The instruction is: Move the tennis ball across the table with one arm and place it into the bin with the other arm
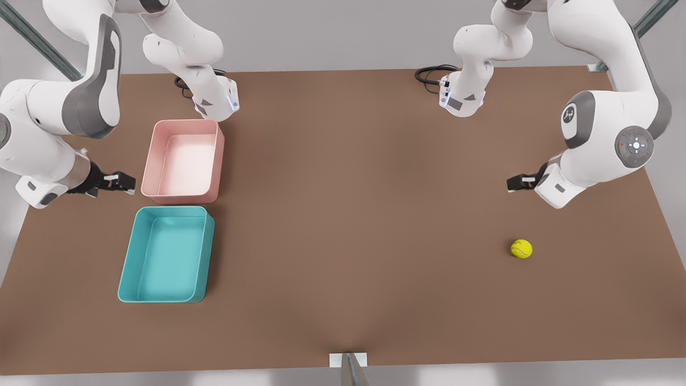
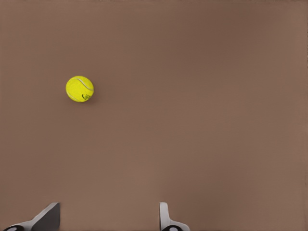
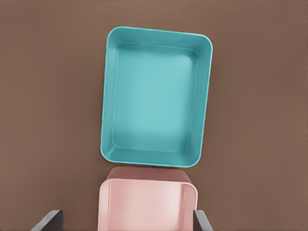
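The tennis ball (image 1: 521,249) is bright yellow-green with a curved seam, resting on the table (image 1: 343,214). Left gripper (image 1: 515,183) and right gripper (image 1: 124,183): fingers spread, empty.

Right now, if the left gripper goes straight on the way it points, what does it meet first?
Probably the bare table: the left gripper points down at it, open, and the tennis ball lies off to one side.

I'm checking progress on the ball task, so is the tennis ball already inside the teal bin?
No, the tennis ball lies on the bare table at the front view's right, far from the empty teal bin.
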Motion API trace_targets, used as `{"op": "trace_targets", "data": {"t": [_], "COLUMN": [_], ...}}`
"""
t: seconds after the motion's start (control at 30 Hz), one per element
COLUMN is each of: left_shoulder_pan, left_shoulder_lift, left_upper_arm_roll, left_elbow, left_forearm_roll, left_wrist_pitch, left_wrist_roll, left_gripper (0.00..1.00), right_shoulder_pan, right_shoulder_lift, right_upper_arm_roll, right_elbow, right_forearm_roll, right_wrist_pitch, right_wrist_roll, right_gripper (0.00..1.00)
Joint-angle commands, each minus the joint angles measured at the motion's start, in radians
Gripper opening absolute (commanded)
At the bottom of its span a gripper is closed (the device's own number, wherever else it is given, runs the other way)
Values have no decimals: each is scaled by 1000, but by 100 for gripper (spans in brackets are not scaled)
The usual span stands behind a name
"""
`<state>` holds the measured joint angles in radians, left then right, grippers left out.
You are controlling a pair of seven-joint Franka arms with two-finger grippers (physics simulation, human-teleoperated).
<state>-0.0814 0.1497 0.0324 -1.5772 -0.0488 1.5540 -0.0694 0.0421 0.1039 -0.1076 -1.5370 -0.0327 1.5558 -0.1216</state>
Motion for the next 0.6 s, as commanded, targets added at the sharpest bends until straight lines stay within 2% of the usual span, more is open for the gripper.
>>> {"op": "trace_targets", "data": {"t": [0.0, 0.1, 0.13, 0.17, 0.2, 0.23, 0.27, 0.3, 0.33, 0.43, 0.47, 0.5, 0.57], "left_shoulder_pan": [0, 0, 5, 52, 86, 126, 140, 169, 175, 170, 175, 202, 233], "left_shoulder_lift": [-1, 2, 79, 255, 375, 491, 583, 616, 634, 656, 672, 673, 619], "left_upper_arm_roll": [0, 1, 14, 20, 20, 20, 35, 52, 49, 44, 52, 54, 55], "left_elbow": [0, 5, 46, 213, 311, 422, 485, 485, 483, 419, 417, 378, 264], "left_forearm_roll": [-3, 4, 6, 7, 9, 10, 113, 89, 18, 24, 24, 21, 23], "left_wrist_pitch": [32, 32, 38, 31, 29, 28, 50, 116, 176, 322, 304, 310, 423], "left_wrist_roll": [-32, -27, 14, 184, 272, 477, 840, 967, 1079, 1421, 1742, 1933, 2057], "left_gripper": [100, 100, 80, 44, 21, 21, 21, 21, 21, 21, 21, 21, 21], "right_shoulder_pan": [-7, -4, 10, 12, 12, 12, 12, 12, 12, 12, 5, 4, 5], "right_shoulder_lift": [-1, 23, 28, 37, 37, 36, 37, 37, 39, 34, 36, 42, 40], "right_upper_arm_roll": [-1, 0, 0, 0, 0, 0, 0, 0, 0, 0, -1, -1, -1], "right_elbow": [-2, 0, -8, 0, 3, 6, 5, 3, 3, 6, -6, 2, 3], "right_forearm_roll": [-1, -9, -10, -32, -35, -35, -35, -35, -35, -33, -18, -19, -21], "right_wrist_pitch": [56, 58, 56, 64, 67, 66, 64, 64, 64, 61, 60, 66, 64], "right_wrist_roll": [161, 158, 154, 154, 154, 154, 154, 154, 154, 152, 142, 140, 140], "right_gripper": [100, 100, 100, 100, 100, 100, 100, 100, 100, 100, 100, 100, 100]}}
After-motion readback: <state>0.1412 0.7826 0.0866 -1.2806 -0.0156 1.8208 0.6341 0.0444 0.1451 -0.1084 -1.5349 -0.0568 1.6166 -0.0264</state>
